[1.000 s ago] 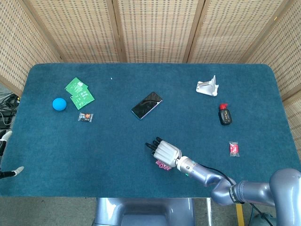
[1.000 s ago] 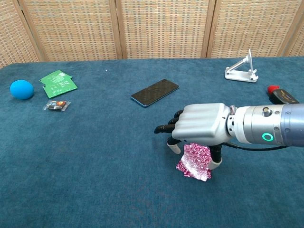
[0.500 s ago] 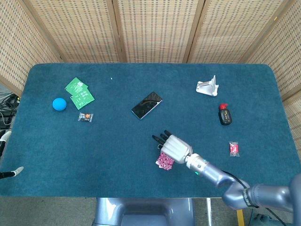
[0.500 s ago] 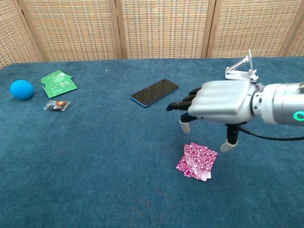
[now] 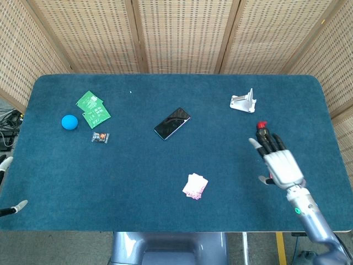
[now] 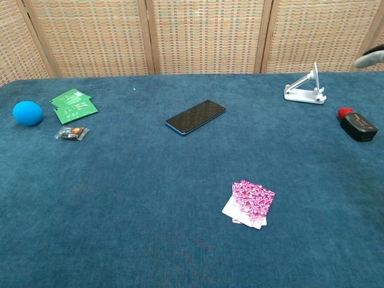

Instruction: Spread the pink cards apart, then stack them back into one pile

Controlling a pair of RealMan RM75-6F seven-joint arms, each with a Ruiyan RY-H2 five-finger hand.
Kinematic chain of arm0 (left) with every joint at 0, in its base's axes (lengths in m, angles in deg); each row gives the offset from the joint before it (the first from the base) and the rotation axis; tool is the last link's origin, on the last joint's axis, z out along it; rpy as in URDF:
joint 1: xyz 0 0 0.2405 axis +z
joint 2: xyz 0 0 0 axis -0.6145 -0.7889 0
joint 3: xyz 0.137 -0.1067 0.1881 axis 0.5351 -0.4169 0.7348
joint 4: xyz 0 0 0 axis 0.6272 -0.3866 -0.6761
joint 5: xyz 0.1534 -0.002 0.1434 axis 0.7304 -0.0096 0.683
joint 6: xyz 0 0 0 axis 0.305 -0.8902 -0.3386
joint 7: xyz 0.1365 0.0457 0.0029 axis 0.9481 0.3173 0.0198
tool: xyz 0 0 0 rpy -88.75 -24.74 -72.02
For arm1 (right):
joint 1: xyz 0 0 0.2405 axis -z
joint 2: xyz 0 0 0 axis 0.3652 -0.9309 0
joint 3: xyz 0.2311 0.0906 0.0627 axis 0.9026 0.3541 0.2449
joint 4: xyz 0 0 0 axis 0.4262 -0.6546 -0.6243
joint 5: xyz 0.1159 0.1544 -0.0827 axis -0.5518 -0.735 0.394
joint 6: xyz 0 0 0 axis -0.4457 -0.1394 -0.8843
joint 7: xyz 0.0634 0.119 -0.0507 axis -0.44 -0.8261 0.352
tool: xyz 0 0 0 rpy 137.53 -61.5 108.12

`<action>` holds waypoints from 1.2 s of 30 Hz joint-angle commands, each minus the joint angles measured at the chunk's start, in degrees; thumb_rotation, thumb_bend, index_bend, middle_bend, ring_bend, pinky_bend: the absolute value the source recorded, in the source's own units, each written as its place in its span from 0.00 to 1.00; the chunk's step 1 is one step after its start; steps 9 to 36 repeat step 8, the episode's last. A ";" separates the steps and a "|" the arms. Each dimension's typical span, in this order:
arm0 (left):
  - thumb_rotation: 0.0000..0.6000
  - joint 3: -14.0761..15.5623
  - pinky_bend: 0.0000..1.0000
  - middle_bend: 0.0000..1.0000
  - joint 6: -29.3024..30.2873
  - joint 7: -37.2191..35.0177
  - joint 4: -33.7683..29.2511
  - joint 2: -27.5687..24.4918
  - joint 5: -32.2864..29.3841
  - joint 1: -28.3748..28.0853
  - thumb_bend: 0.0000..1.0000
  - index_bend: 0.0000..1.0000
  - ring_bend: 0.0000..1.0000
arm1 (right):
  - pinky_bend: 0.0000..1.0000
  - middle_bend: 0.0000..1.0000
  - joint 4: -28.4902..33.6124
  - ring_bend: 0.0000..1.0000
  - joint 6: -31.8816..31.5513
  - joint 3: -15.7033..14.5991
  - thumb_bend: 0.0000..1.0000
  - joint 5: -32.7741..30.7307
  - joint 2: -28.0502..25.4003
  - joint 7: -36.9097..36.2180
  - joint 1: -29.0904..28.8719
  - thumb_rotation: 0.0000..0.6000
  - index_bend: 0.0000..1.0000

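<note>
The pink cards (image 5: 195,186) lie on the blue table as a small, slightly fanned pile, front of centre; in the chest view the pink cards (image 6: 249,204) overlap with white edges showing. Nothing touches them. My right hand (image 5: 278,163) hovers well to their right, fingers spread and holding nothing. The chest view catches only a grey fingertip (image 6: 372,57) at its top right edge. Only some black, white-tipped fingers of my left hand (image 5: 15,207) show at the head view's left edge, one over the table's front left corner.
A black phone (image 5: 172,123) lies mid-table. Green cards (image 5: 92,109), a blue ball (image 5: 69,122) and a wrapped sweet (image 5: 100,137) sit at the left. At the right stand a white phone stand (image 5: 244,102) and a black bottle (image 6: 357,125) with a red cap.
My right hand let go of the pink cards, lifted and swung far to the right. The cards stayed on the table as a slightly fanned pile.
</note>
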 commanded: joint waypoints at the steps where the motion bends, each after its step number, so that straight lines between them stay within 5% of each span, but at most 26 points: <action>1: 1.00 0.51 0.00 0.00 1.25 0.98 -0.04 0.31 1.10 0.76 0.00 0.00 0.00 | 0.00 0.00 1.47 0.00 -7.02 -1.99 0.00 3.94 -0.77 -3.64 6.55 1.00 0.00; 36: 1.00 0.72 0.00 0.00 2.25 0.59 0.46 0.55 2.05 1.26 0.00 0.00 0.00 | 0.00 0.00 1.08 0.00 -9.86 -1.74 0.00 7.10 0.35 -2.87 9.83 1.00 0.00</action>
